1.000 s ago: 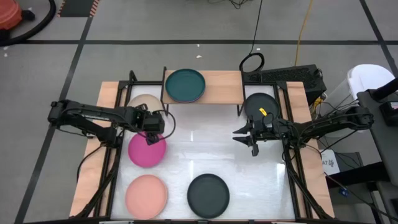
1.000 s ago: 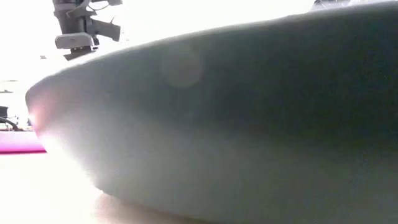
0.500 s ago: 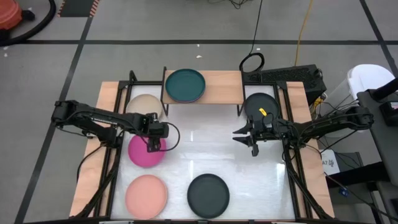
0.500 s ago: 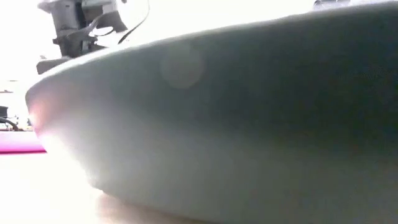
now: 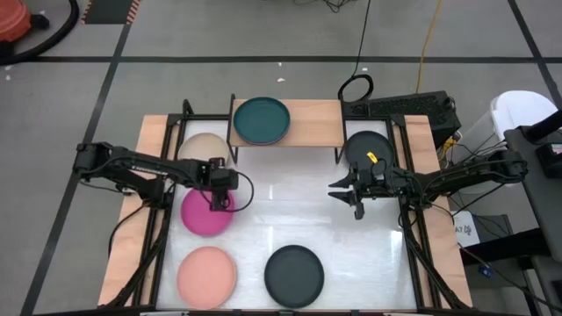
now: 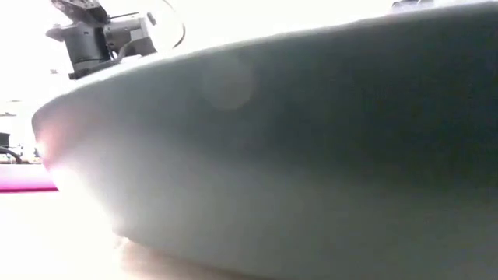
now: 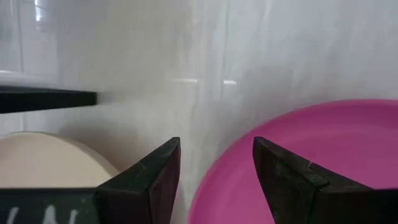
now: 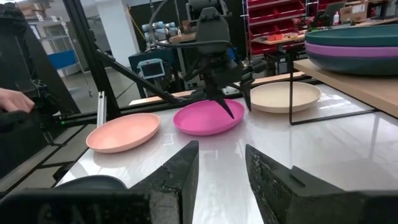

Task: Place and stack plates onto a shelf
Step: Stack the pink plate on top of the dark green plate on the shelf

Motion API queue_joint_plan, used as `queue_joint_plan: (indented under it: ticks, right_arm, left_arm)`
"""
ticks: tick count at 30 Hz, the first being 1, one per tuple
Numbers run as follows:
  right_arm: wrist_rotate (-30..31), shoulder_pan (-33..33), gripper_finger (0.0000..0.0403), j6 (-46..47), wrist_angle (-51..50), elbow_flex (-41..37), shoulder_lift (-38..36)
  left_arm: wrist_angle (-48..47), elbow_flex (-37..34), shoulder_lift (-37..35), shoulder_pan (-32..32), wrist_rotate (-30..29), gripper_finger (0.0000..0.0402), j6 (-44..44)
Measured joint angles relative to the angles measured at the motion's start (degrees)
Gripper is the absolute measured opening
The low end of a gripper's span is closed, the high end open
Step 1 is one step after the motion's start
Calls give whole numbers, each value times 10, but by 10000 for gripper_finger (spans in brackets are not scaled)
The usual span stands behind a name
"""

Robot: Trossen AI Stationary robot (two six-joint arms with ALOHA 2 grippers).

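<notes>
The wooden shelf (image 5: 313, 124) stands at the table's far edge and carries a stack topped by a dark teal plate (image 5: 261, 120). The right wrist view shows a purple plate (image 8: 348, 50) in that stack. The beige plate (image 5: 202, 146), magenta plate (image 5: 204, 217), salmon plate (image 5: 207, 274), a dark plate (image 5: 294, 274) and a black plate (image 5: 367, 151) lie flat on the table. My left gripper (image 5: 217, 202) is open and points down over the magenta plate's far right rim (image 7: 217, 171), one finger on either side of it. My right gripper (image 5: 342, 195) is open at mid table.
A black table frame runs along both sides. The shelf's thin black leg (image 8: 290, 87) stands by the beige plate (image 8: 283, 96). The near dark plate fills the low view (image 6: 311, 155). A person's hand (image 8: 12, 99) shows beyond the table's near side.
My left gripper has moved a little toward the table's right and near edges, over the magenta plate's rim, and has tipped. My right gripper and the plates have stayed put.
</notes>
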Motion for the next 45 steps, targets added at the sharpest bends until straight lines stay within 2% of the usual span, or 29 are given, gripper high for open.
queue_joint_plan:
  ticks: [9, 16, 19, 25, 27, 35, 45]
  right_arm:
    - [-1, 0, 116, 0, -2, 0, 0]
    - [-1, 0, 116, 0, -5, 0, 0]
    - [-1, 0, 116, 0, -5, 0, 0]
    - [-1, 0, 116, 0, -5, 0, 0]
    - [-1, 0, 116, 0, -5, 0, 0]
    - [-1, 0, 116, 0, -8, 0, 0]
    - [-1, 0, 116, 0, -9, 0, 0]
  left_arm:
    - [14, 0, 41, 28, 51, 207, 18]
    - [15, 2, 85, 28, 59, 202, 33]
    - [17, 3, 85, 28, 61, 167, 45]
    - [-1, 17, 79, 34, 67, 36, 47]
    - [-15, 31, 78, 37, 72, 15, 46]
    - [-115, 146, 81, 37, 63, 9, 44]
    - [-192, 362, 80, 23, 59, 9, 37]
